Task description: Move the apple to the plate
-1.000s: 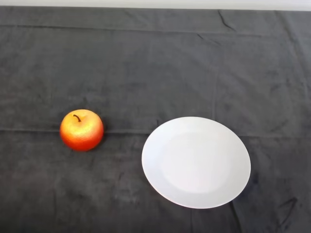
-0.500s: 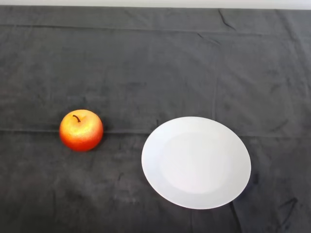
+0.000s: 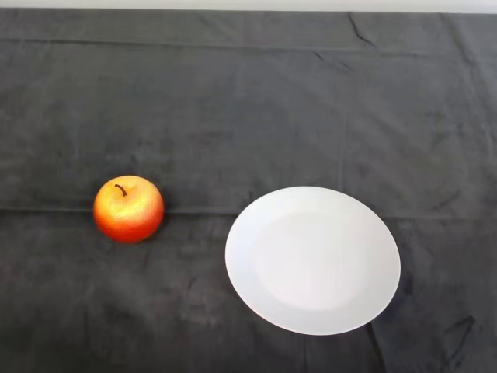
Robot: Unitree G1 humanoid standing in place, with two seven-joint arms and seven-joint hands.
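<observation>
At the left of the frame, a little below mid-height, the apple [image 3: 128, 210] sits upright on the dark cloth of the worktop [image 3: 248, 93], its stem pointing up and leaning slightly toward the upper left. It is red-orange with a yellow flush near the top. Right of centre, in the lower half of the frame, lies the white plate [image 3: 313, 260], round, shallow and bare. Apple and plate are apart, with a strip of cloth between the apple's right side and the plate's left rim; the plate also lies slightly lower in the frame than the apple.

No part of the robot shows, so the state of the hand cannot be told from this view. The task has not begun in any visible way: the apple rests on the cloth, not on the plate.

Judging from the rig, the left arm would enter from the lower left of the frame, which puts the apple on its near side and the plate beyond it to the right. The apple is roughly round, so no long axis governs the approach. The carry would likely run rightward and slightly down the frame.
</observation>
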